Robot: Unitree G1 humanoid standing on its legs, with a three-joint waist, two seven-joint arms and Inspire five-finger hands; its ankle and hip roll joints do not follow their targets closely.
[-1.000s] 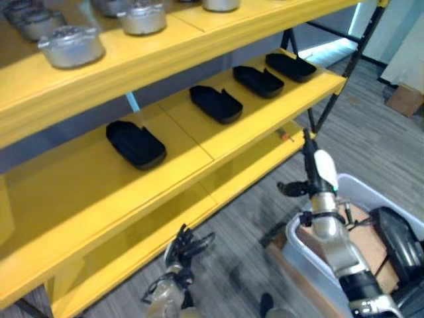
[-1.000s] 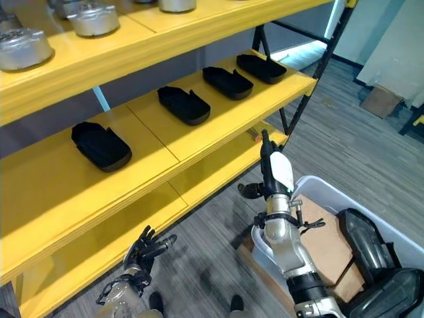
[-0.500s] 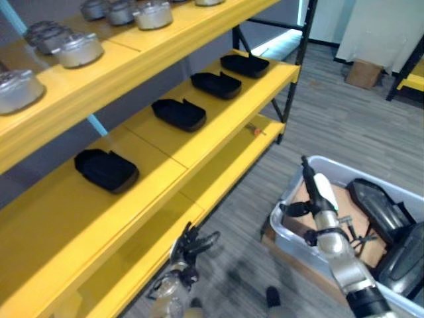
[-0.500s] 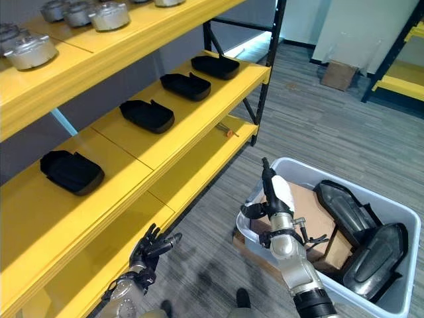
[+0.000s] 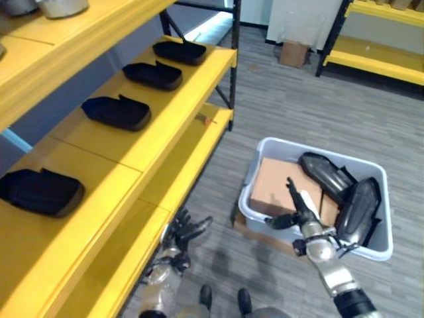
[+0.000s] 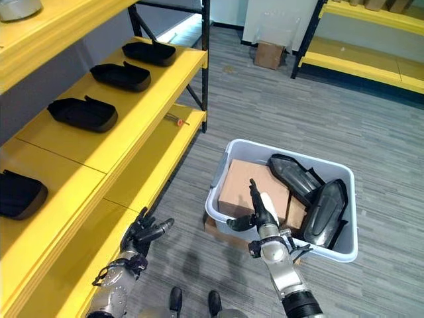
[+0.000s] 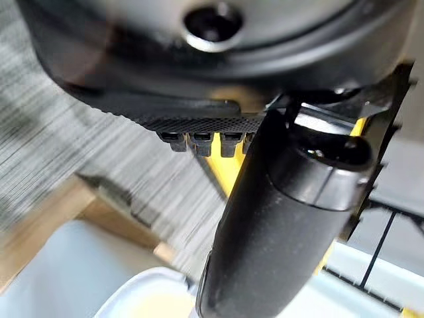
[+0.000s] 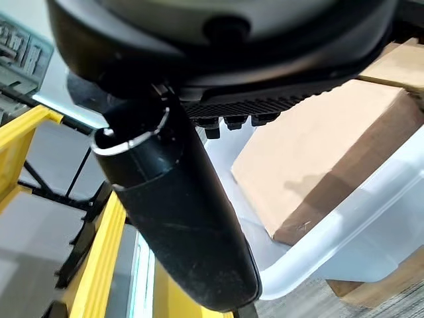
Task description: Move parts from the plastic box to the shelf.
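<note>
Right eye view is looking down at a grey striped floor [image 6: 265, 112] with a big yellow shelf [image 6: 142, 116] running along the left side. Four black parts are sitting in a row on the middle board: one far away [image 6: 148, 52], the next [image 6: 121, 76], another [image 6: 83, 113] and the nearest one [image 6: 20, 194] at the edge. A silver pot [image 6: 16, 8] is showing on the top board. A second yellow shelf [image 6: 371, 56] is standing far back on the right, and a small brown carton [image 6: 267, 54] is sitting on the floor by a white wall.

The box [image 6: 281, 244] is pale grey and is resting on a brown carton, near the shelf but not touching it. Two black parts are lying inside it on the right, one [image 6: 295, 177] behind and one [image 6: 324, 213] leaning in front. A brown cardboard piece [image 6: 248, 189] is lying in the left half.

The right hand [image 6: 263, 213] is hanging over the near rim of the box, fingers straight, thumb out, holding nothing. The left hand [image 6: 142, 232] is hanging low beside the shelf, fingers spread loosely, holding nothing.
</note>
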